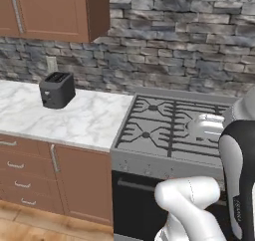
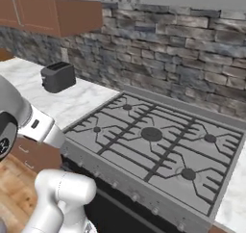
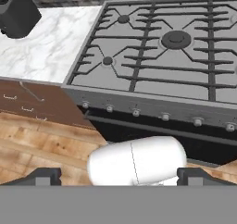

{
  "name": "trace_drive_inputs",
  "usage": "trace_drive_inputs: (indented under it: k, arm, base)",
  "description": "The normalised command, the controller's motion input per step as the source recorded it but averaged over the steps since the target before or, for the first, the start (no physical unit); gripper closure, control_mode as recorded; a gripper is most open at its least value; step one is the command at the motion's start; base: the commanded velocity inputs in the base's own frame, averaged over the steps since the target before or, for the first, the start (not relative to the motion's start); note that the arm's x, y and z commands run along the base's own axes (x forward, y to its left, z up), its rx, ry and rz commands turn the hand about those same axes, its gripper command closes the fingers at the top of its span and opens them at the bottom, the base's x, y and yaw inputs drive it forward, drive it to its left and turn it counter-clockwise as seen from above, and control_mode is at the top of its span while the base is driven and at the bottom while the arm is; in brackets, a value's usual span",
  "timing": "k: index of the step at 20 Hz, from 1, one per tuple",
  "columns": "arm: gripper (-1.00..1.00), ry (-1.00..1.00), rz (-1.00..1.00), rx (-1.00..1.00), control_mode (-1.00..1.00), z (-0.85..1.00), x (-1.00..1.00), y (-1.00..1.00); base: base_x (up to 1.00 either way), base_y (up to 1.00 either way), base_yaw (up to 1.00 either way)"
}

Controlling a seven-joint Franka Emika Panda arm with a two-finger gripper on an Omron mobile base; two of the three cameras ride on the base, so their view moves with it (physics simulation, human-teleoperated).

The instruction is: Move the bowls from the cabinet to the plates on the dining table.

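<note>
The reddish-brown wall cabinet [image 1: 55, 11] [image 2: 48, 10] hangs at the upper left above the counter. Its panelled doors are shut and one long silver handle [image 1: 16, 8] is in sight. The bowls are hidden, and the plates and the dining table are out of view. My gripper [image 3: 120, 177] is open, its two dark fingertips [image 3: 46, 176] set wide apart with nothing between them. It hangs in front of the stove and points down at the oven front and the floor, well below and to the right of the cabinet.
A black toaster [image 1: 57, 89] [image 2: 58, 76] [image 3: 16, 12] stands on the marble counter [image 1: 84, 120] under the cabinet. To its right is a grey gas stove [image 1: 169, 130] [image 2: 153, 140] [image 3: 162, 56] with an oven below. Low wooden drawers [image 1: 25, 170] line the counter front.
</note>
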Motion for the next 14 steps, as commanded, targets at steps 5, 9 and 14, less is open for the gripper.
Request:
trace_drive_inputs:
  k: [5,9,14]
  arm:
    - [-1.0,0.0,0.0,0.0,1.0,0.0,0.0,0.0]
    - [-1.0,0.0,0.0,0.0,1.0,0.0,0.0,0.0]
    - [-1.0,0.0,0.0,0.0,1.0,0.0,0.0,0.0]
  base:
    - [0.25,0.95,0.12]
    - [-0.66,1.0,0.18]
    - [0.85,1.0,0.18]
